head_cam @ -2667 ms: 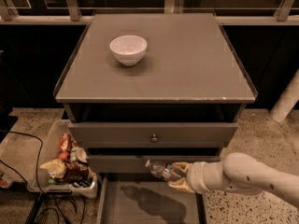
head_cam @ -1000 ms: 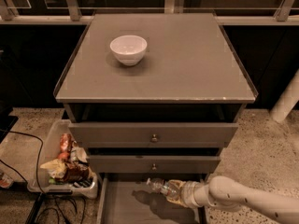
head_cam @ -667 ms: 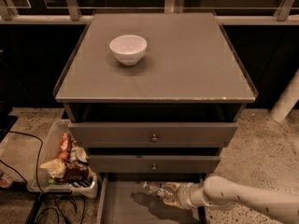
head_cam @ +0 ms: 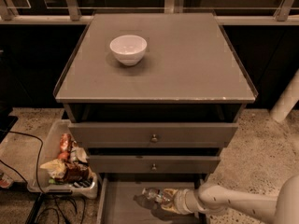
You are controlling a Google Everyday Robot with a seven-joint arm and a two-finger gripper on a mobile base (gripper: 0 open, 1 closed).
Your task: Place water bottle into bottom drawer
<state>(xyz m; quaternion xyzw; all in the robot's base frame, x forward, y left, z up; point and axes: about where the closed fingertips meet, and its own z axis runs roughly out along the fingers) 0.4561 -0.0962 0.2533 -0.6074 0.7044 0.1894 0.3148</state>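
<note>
Item: water bottle point(head_cam: 151, 195). It lay roughly level over the open bottom drawer point(head_cam: 117, 206), towards its right half, cap end pointing left. Its label end was covered by the pincer point(head_cam: 169, 199), which was clamped around it. Whether the bottle touched the drawer floor could not be told; a dark shadow lay beneath it.

Item: arm point(head_cam: 233, 202). It entered from the lower right, and its far end was cut off by the frame edge.

Item: bottom drawer. Its near part was cut off at the lower edge.

Item: white bowl point(head_cam: 128, 49). It stood upright on the bench point(head_cam: 187, 64), back left.

Item: bin of packets point(head_cam: 65, 166). It stood on the floor to the left, contents indistinct.
</note>
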